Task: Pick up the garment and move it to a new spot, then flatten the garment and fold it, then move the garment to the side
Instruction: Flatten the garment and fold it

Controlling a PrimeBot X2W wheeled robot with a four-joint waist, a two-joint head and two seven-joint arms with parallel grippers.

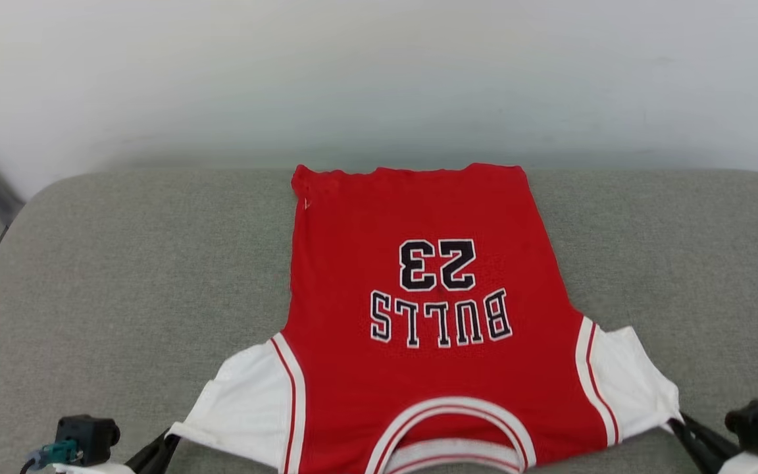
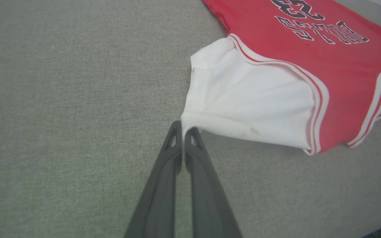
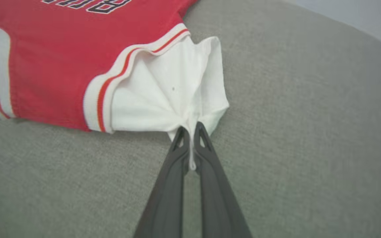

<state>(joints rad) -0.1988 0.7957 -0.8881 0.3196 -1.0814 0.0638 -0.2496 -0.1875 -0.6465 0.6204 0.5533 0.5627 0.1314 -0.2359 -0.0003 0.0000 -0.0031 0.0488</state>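
the jersey (image 1: 418,388) lies spread flat, lettering up, on the grey pad (image 1: 122,263), about midway between its left and right edges. it has a red body, white short sleeves with red-and-white striped trim, and black white-edged "bulls" and "23". its hem reaches the pad's far edge and its collar lies at the near edge. both sleeves are drawn outward, their tips bunched.

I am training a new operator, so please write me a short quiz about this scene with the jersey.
1. True or false: the red Bulls jersey lies crumpled in a heap on the grey padded surface.
2. What does the right gripper pinch? A) the collar B) a white sleeve C) the far hem
3. Fill in: the left gripper is ___ on the other white sleeve.
Key: 1 false; 2 B; 3 shut.
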